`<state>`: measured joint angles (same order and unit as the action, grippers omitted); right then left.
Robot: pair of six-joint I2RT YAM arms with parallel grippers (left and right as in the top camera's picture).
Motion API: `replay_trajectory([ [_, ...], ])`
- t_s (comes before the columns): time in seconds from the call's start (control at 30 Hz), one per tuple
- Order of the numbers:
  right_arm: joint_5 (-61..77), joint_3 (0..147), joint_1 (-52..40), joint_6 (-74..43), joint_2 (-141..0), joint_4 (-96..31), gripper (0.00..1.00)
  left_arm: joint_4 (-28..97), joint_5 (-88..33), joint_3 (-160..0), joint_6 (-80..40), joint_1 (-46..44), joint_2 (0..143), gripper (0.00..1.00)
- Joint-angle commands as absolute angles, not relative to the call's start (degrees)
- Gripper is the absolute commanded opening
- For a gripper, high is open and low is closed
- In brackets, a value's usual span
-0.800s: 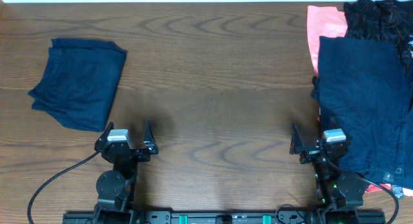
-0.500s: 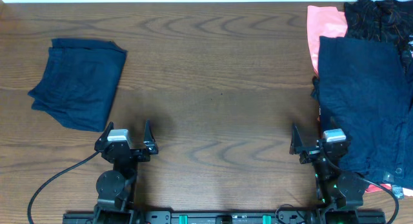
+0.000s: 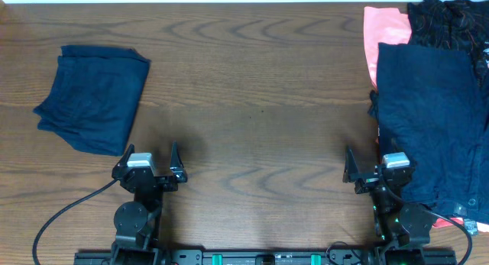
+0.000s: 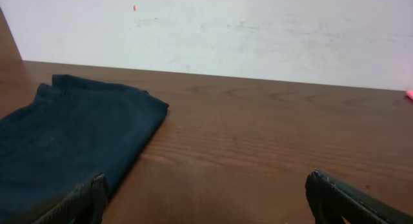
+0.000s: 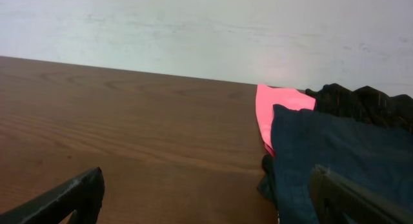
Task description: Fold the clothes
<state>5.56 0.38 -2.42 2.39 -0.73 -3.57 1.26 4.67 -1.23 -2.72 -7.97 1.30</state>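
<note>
A folded navy garment (image 3: 93, 98) lies at the left of the table; it also shows in the left wrist view (image 4: 64, 143). A pile of clothes lies at the right: a flat navy garment (image 3: 432, 120) on top, a salmon-pink one (image 3: 384, 32) and a black one with orange lines (image 3: 447, 19) under it. The right wrist view shows the navy garment (image 5: 342, 159), the pink one (image 5: 277, 111) and the black one (image 5: 361, 101). My left gripper (image 3: 148, 159) is open and empty near the front edge, just below the folded garment. My right gripper (image 3: 373, 164) is open and empty at the navy garment's left edge.
The wooden table (image 3: 260, 105) runs wide between the two cloth groups. A black cable (image 3: 61, 215) loops at the front left by the arm base. A pale wall (image 4: 226, 30) stands behind the table's far edge.
</note>
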Motion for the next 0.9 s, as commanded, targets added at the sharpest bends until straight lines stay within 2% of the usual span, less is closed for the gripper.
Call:
replay_trajectory([
  [0.0, 5.8, 0.3, -3.0, 3.3, -0.6, -3.8, 0.99, 3.6, 5.6, -0.2, -2.2, -7.7, 1.4, 0.98],
  [0.87, 6.1, 0.3, -3.0, 3.3, -0.6, -3.2, 0.99, 3.6, 5.6, -0.2, -2.2, -7.7, 1.4, 0.98],
])
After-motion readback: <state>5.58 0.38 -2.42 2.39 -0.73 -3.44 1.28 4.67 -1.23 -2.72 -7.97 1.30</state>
